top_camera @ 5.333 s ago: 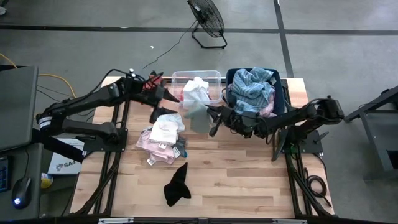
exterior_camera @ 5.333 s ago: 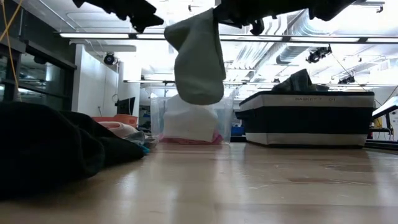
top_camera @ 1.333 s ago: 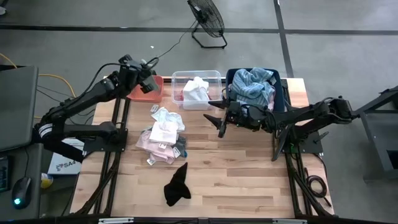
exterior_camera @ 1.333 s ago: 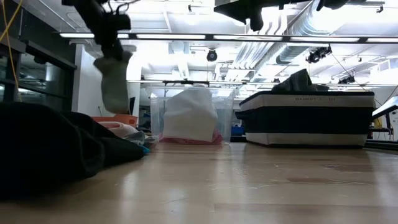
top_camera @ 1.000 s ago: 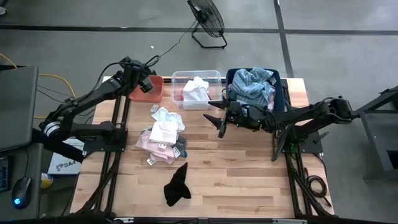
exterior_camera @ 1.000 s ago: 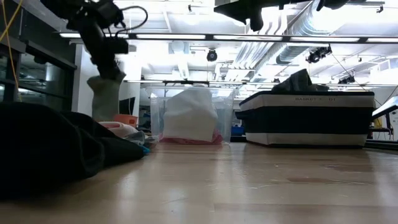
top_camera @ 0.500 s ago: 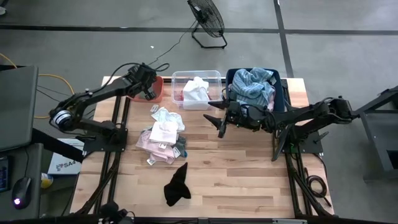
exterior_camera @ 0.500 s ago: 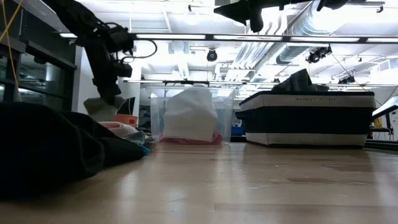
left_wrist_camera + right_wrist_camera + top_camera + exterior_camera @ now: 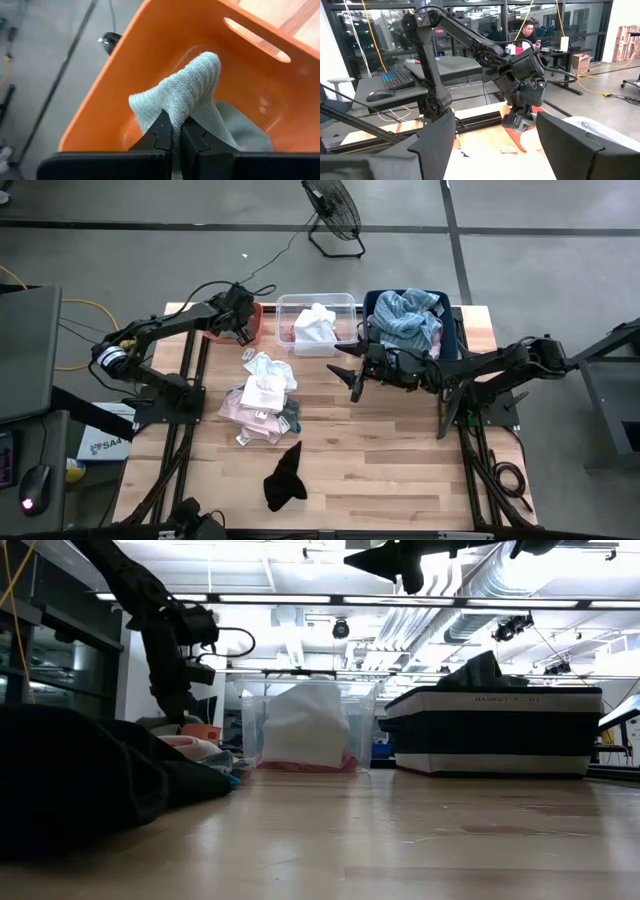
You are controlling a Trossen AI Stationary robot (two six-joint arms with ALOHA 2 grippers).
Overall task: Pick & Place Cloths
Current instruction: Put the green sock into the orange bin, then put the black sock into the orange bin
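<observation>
Lowering a grey-green cloth into the orange bin, the left gripper stays clenched on it pre-release; right gripper waits mid-table, jaws apart, w/ nothing held.

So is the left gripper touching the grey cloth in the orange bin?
Touching. The left wrist view shows the left gripper shut on a fold of the grey cloth, inside the orange bin.

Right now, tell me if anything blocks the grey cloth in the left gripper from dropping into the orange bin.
Nothing visible does. The left gripper is shut on the grey cloth inside the orange bin, its lower part already lying on the bin's floor.
</observation>
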